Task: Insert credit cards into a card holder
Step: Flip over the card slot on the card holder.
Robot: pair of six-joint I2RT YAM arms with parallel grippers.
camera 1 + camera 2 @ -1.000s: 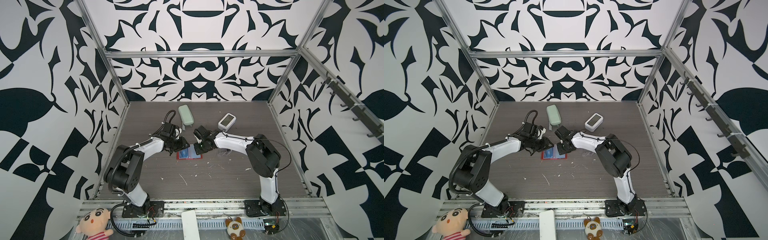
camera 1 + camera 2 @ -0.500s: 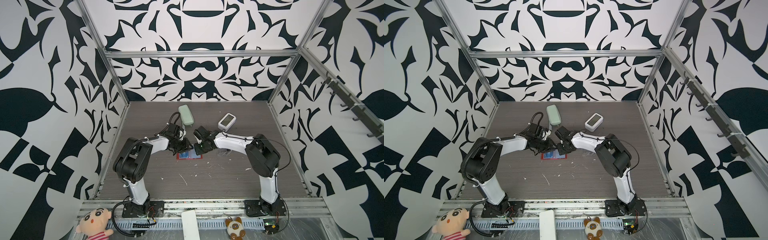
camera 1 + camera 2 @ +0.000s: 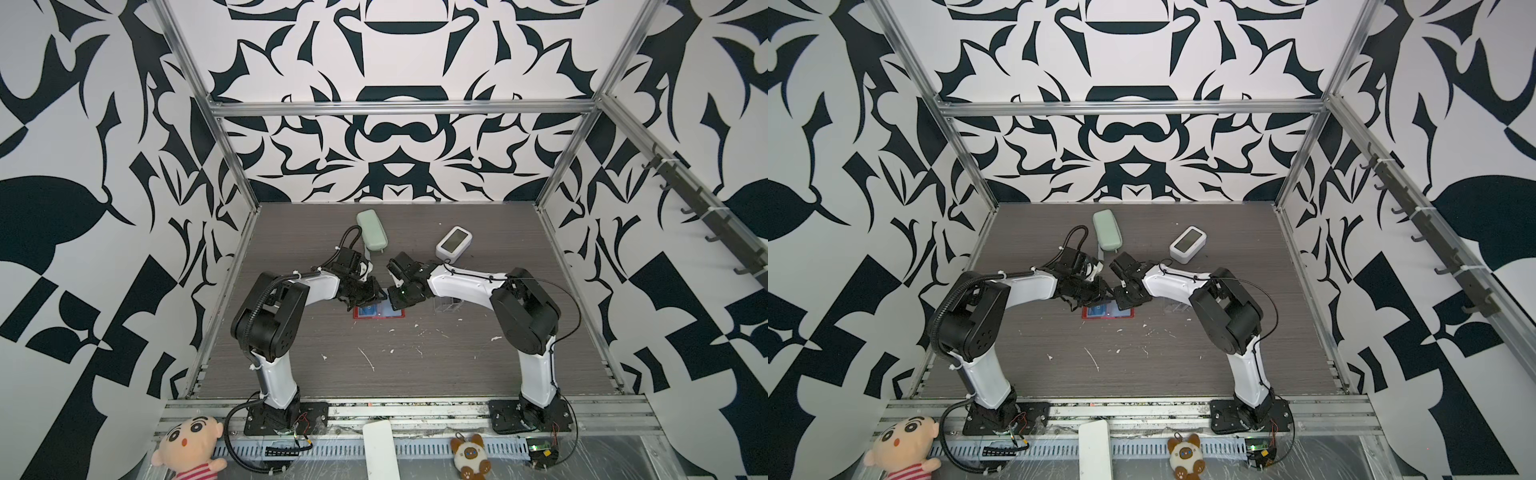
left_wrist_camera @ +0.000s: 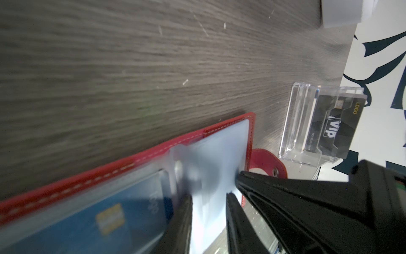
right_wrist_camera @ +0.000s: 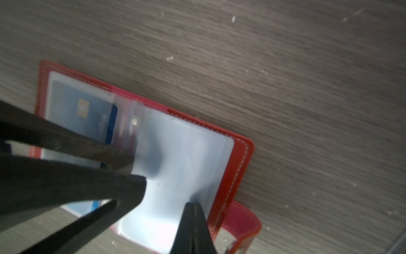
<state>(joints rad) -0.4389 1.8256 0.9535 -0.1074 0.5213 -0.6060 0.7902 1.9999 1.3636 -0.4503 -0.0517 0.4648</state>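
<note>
Card holder [image 3: 374,313]: open flat on the table [image 3: 415,365] between my two arms; in both top views I see only its near edge, the grippers hide the rest
Blue card [image 5: 85,110]: in one page's sleeve; a corner behind a finger
Left gripper [image 4: 208,195]: over the other clear page; narrow gap between fingers, something pale and blurred in it; grip or not, I cannot tell
Right gripper [image 5: 191,205]: closed tight, tip on that page's edge; whether it pinches the sleeve is unclear
VIP card [image 4: 336,132]: black, upright in the clear stand [image 4: 294,123] beside the holder
</note>
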